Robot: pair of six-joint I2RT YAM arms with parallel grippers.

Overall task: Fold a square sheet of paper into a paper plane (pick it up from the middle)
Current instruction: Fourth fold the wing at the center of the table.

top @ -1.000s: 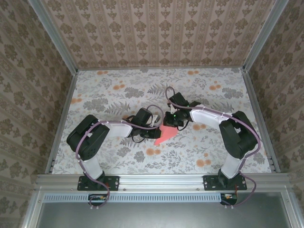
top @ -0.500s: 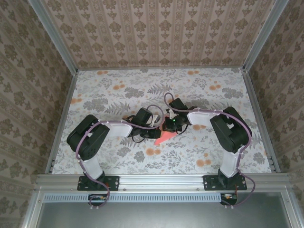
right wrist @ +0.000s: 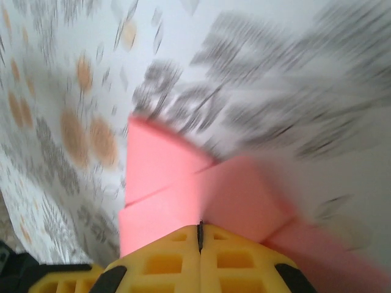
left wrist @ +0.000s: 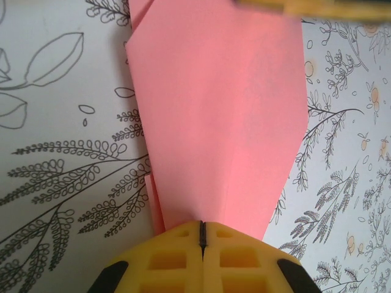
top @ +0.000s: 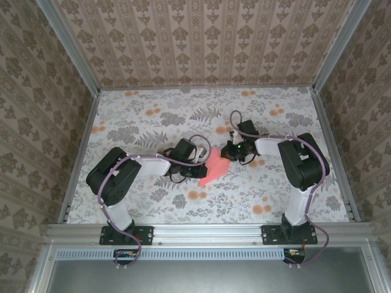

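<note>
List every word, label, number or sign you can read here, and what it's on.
None readable. The paper is plain pink; the tablecloth and walls carry only floral patterns; the left gripper is unmarked. The right wrist view is blurred, though no lettering shows.

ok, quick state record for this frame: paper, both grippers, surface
paper: folded pink paper, layered flaps, tapering toward the left gripper; spans the gap between the two arms
left gripper: shut, narrow end of the paper at its fingertips, apparently pinched
right gripper: shut, apparently pinching the other end; wrist view blurred
surface: floral-print table, paper low over it
fold state: creases visible; final shape cannot be told
</note>
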